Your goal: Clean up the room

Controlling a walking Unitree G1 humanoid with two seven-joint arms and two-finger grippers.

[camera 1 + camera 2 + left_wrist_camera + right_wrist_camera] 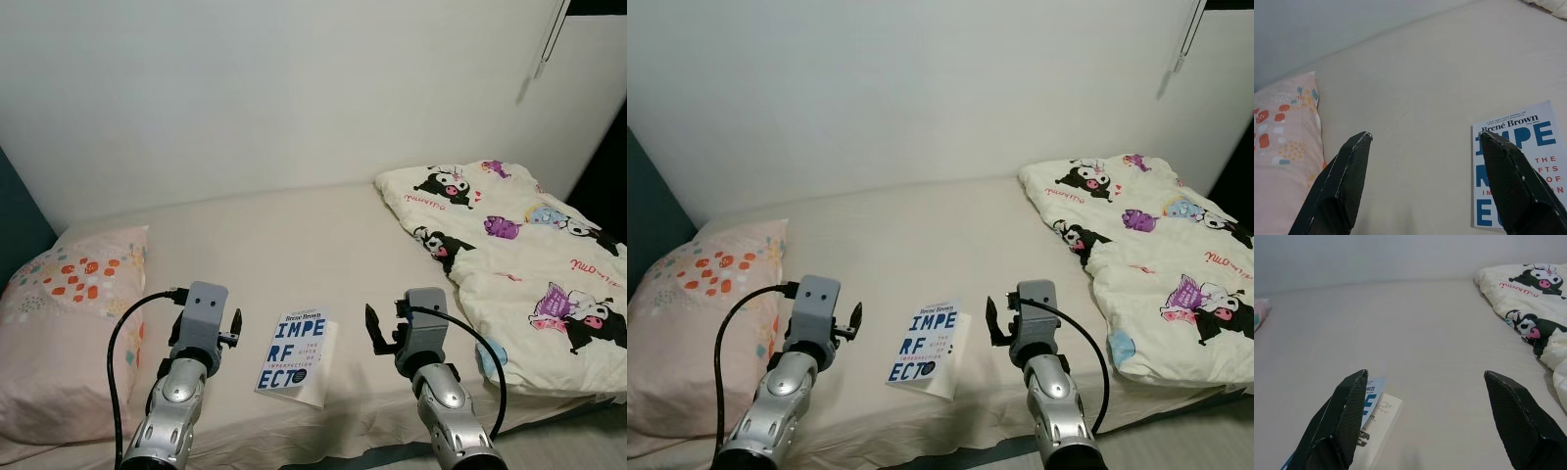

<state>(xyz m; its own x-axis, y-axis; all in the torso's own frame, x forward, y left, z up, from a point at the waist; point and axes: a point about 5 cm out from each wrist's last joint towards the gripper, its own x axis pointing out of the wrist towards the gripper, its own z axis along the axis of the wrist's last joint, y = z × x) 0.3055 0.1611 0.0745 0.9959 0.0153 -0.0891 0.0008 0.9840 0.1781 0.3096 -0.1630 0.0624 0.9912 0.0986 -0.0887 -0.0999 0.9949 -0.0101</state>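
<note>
left gripper raised left of book, fingers spread | right gripper raised right of it, spread | wrist views: book cover print

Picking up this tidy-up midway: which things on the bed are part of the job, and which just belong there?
Job:
- book, lying flat on the mattress between both open claws: left claw, right claw
- crumpled cartoon-print blanket, probably

Just there:
- floral pillow

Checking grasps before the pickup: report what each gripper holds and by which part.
Nothing is held. The left gripper and right gripper are both open, poised above the bed on either side of the book.
</note>
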